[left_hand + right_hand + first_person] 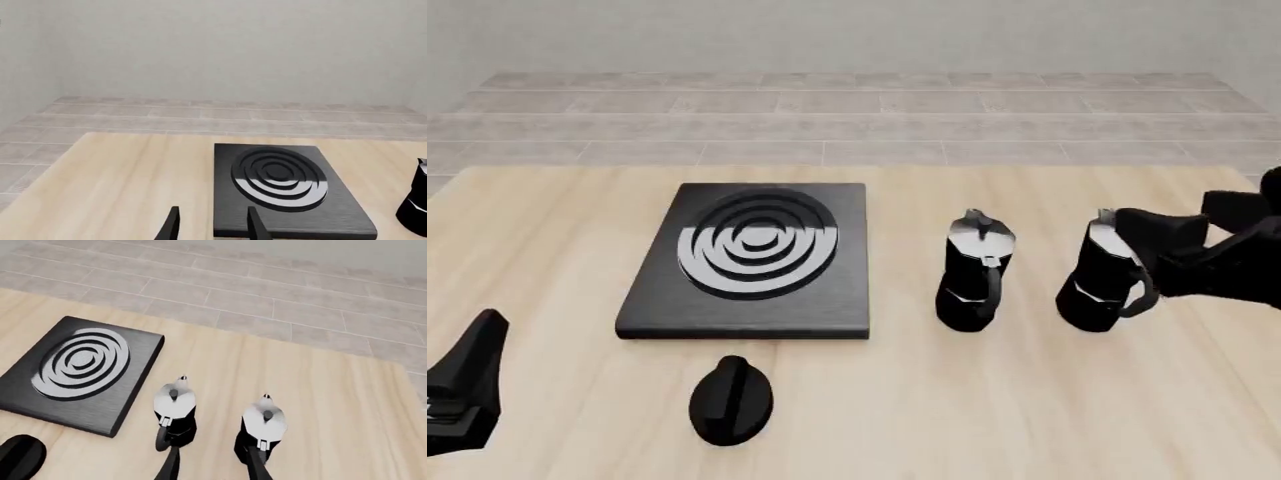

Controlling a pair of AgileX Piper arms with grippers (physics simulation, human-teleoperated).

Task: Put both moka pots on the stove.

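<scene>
Two pots [974, 270] [1101, 275] upright on the worktop [988, 400], right of the stove [754, 262], off the burner.

Right gripper [212, 467] open beside the right pot, fingers straddling the gap between both. Left gripper [210, 225] open, near the stove's front edge. Round knob [731, 400] just before the stove.

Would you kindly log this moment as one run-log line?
stove: bare | moka pots: both on table right of stove | right tool: open near them | left tool: open, holding nothing
</scene>
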